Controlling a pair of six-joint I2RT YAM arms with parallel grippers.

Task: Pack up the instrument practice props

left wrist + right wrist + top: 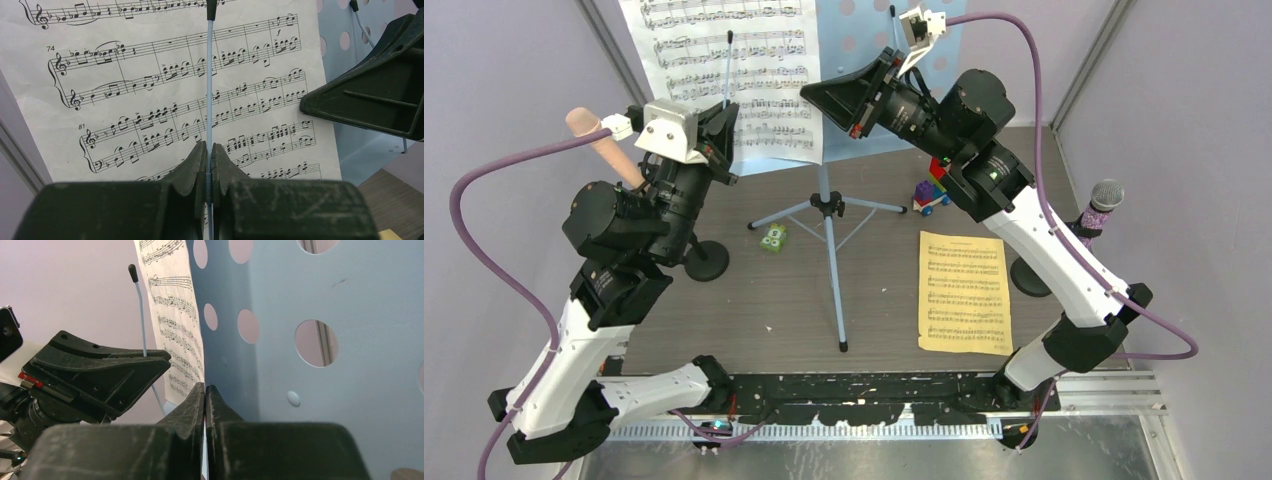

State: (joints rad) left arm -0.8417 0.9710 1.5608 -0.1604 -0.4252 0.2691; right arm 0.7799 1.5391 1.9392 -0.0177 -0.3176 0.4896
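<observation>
The pale-blue perforated music rack (864, 40) (300, 365) stands on tripod legs (829, 230) at the back. A white score sheet (724, 60) (150, 85) leans on it, with a thin page-holder wire (210, 75) (141, 315) across it. My left gripper (724, 118) (209, 147) is shut on that wire at its spring. My right gripper (809, 93) (205, 387) is closing on the white sheet's right edge. A yellow score sheet (964, 290) lies flat at the right. The peach microphone (599, 140) stands at the left and the purple one (1099, 205) at the right.
Black round mic-holder bases sit at the left (707, 260) and the right (1029, 275). A colourful toy brick car (931, 195) and a small green block (773, 237) lie near the tripod. Purple walls close in on both sides. A second holder wire (360, 20) crosses the rack's bare half.
</observation>
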